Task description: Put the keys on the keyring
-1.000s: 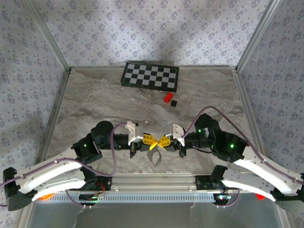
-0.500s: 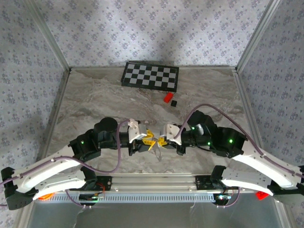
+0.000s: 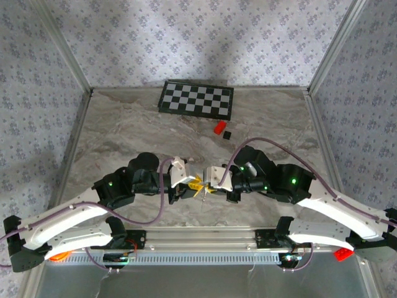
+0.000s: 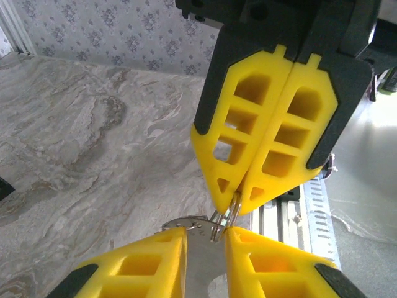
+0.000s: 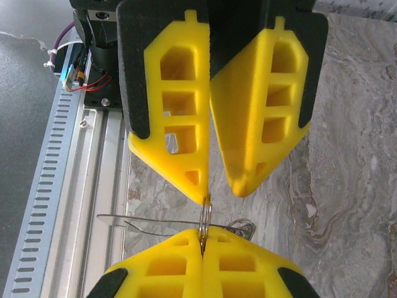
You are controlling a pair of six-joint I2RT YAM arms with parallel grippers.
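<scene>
Left wrist view: at 12 o'clock the right gripper pinches the keyring; at 6 the left gripper, slightly parted, flanks the key. Likely light, stiff, slippery: pinch its flat faces.

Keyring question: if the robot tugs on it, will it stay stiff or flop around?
The keyring loop is thin wire, so it is probably stiff but springy. It may be slippery where the right gripper pinches it. Its fine chain looks loose, so that part would likely flop. The flat key beside it may swing.
</scene>
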